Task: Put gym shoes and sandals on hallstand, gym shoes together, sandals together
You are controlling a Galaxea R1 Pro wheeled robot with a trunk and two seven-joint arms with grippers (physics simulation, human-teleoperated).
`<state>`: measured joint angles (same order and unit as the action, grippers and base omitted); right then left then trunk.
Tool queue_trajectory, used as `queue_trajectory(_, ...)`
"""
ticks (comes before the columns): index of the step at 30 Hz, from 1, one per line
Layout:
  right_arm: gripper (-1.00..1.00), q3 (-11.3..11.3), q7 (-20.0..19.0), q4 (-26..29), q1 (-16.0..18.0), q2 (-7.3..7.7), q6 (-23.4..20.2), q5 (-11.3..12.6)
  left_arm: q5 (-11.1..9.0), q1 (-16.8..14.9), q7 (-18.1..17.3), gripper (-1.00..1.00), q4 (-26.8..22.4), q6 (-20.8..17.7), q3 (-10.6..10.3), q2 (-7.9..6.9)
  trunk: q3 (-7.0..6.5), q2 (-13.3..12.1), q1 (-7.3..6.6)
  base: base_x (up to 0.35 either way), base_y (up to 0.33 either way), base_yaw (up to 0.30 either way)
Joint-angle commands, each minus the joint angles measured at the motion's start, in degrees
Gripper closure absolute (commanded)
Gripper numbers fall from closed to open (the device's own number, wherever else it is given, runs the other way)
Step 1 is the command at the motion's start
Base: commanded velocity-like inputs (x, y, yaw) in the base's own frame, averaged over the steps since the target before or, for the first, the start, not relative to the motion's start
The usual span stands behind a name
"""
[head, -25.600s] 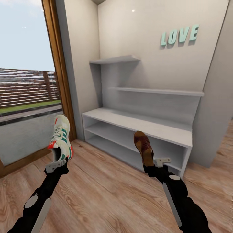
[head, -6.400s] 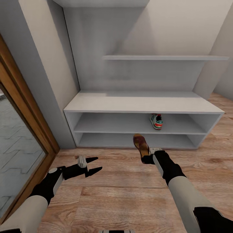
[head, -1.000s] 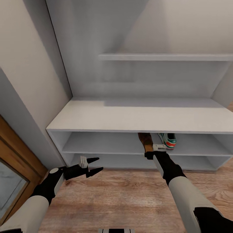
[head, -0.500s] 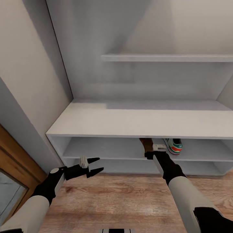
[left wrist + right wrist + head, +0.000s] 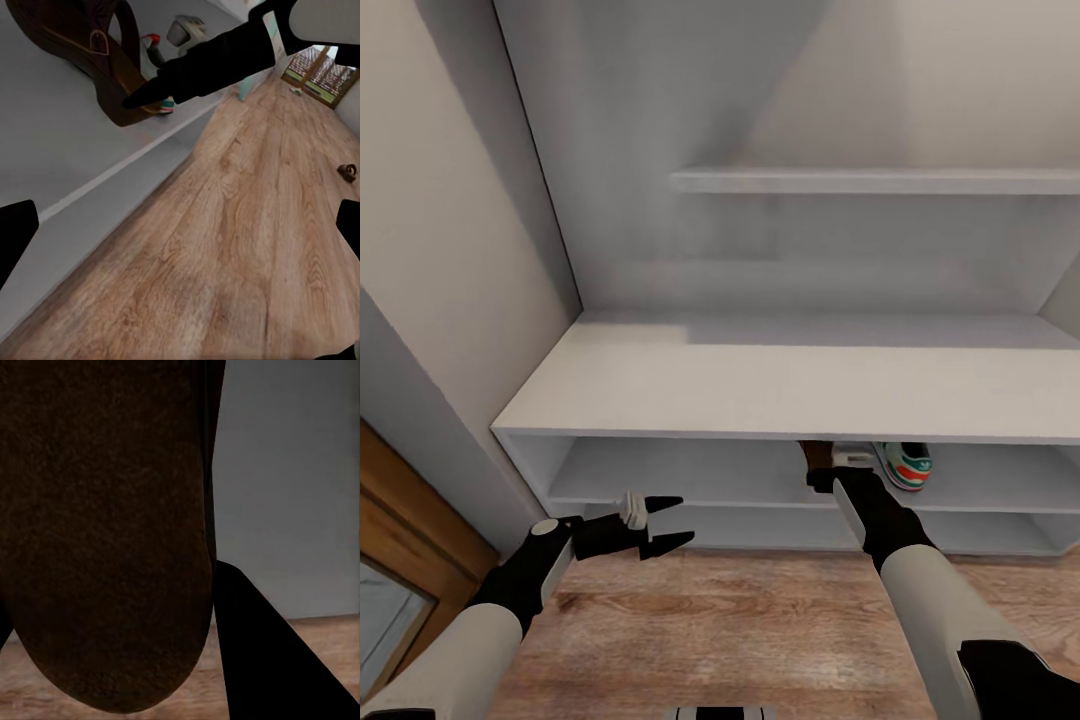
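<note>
The light grey hallstand point(image 5: 790, 385) stands right in front of me, with its bench top and two open low shelves. A white gym shoe point(image 5: 905, 466) with green and orange accents sits on the upper low shelf. Just left of it, my right gripper point(image 5: 822, 476) is shut on the heel of a brown sandal point(image 5: 815, 455), whose front is hidden under the bench top. In the left wrist view the sandal point(image 5: 82, 52) hangs over the shelf, held by the black right gripper point(image 5: 210, 60). Its dark sole point(image 5: 105, 525) shows close up in the right wrist view. My left gripper point(image 5: 660, 527) hovers open over the corridor floor point(image 5: 740, 620).
A wooden door frame point(image 5: 420, 520) and a wall corner lie close on the left. A wall shelf point(image 5: 880, 182) juts out above the bench top. A small brown object point(image 5: 346, 172), too small to identify, lies far off on the floor.
The camera has closed in on the rack. My right gripper has pushed the sandal deeper under the bench top, beside the gym shoe. The open left gripper has sunk slightly.
</note>
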<state>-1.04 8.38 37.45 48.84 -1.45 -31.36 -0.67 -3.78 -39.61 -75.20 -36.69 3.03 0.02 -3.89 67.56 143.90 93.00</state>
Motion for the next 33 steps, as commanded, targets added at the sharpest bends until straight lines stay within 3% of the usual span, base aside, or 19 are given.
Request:
queue_trajectory(1,1.00,-0.1,0.2,0.1,0.0,-0.04,-0.3,0.1,-0.1,0.0,-0.1,-1.00,0.0,0.3,0.0,-0.03,0.05,0.0,-0.01,0.009,0.000,0.000)
queue_trajectory(29,1.00,-0.1,0.2,0.1,0.0,-0.04,-0.3,0.1,-0.1,0.0,-0.1,-1.00,0.0,0.3,-0.1,-0.01,0.05,0.0,-0.01,0.065,0.000,0.000)
queue_trajectory(30,-1.00,-0.1,0.2,0.1,0.0,-0.04,-0.3,0.1,-0.1,0.0,-0.1,-1.00,0.0,0.3,-0.1,-0.03,0.05,0.0,-0.01,0.017,0.000,0.000)
queue_trajectory(33,-1.00,-0.1,0.2,0.1,0.0,-0.04,-0.3,0.1,-0.1,0.0,-0.1,-1.00,0.0,0.3,-0.1,-0.02,0.05,0.0,-0.01,0.006,0.000,0.000)
